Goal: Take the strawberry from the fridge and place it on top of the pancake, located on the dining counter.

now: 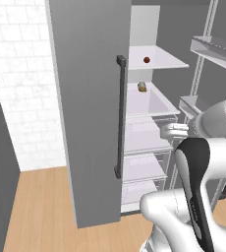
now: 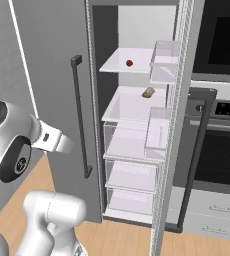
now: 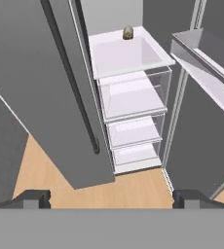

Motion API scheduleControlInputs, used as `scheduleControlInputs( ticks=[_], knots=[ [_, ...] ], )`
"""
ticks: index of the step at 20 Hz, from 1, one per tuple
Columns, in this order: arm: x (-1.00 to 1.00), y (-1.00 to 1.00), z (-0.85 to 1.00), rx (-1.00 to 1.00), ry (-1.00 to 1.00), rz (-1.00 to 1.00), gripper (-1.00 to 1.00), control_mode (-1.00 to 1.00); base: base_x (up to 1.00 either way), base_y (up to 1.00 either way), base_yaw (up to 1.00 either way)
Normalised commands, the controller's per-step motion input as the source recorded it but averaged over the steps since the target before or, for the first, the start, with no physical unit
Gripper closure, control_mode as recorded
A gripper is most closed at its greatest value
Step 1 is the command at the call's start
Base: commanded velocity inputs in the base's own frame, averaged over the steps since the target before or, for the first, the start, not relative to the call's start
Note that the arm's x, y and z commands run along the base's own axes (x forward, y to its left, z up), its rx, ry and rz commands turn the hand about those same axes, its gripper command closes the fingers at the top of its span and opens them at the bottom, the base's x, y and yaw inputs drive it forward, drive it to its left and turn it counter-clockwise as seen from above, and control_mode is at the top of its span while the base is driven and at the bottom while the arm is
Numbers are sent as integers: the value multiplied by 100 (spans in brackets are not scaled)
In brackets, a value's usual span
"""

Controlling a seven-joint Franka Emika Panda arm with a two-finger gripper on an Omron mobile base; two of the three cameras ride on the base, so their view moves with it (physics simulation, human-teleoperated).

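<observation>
Step in hand, as I judge it: reach into the tall matte grey two-door fridge [image 2: 52, 75], right door swung open, and go for the tiny dark red strawberry [image 2: 129, 63], which sits alone on the upper white shelf [image 1: 166, 60] toward the front. To do it well: raise the hand a good deal, since the hand view looks at the lower shelf w/ a small tan-brown cylinder [image 3: 128, 32], not the berry's level; come in btwn the closed left door w/ its long dark bar handle [image 1: 120, 115] and the open door's bins, keep clear of both; centre fingers on the fruit bc it's far smaller than the claw. The two-finger gripper [image 3: 111, 197] stands wide apart, tips at opposite sides of the hand view, holding nothing, touching nothing, well short of the shelves.
</observation>
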Motion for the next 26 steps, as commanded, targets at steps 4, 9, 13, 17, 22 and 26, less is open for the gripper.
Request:
scheduleControlInputs(
  ticks=[4, 9, 13, 17, 22, 26],
  knots=[
    [25, -4, 0, 0, 3, 0, -100, -100, 0, 0, 0],
    [0, 0, 0, 0, 0, 0, -100, 100, 77, -43, 0],
    [0, 0, 0, 0, 0, 0, -100, 100, 57, -44, -2],
    [0, 0, 0, 0, 0, 0, -100, 100, 64, -9, -19],
    [0, 0, 0, 0, 0, 0, -100, 100, 66, 7, -29],
    [0, 0, 0, 0, 0, 0, -100, 100, 49, 0, -15]
  ],
)
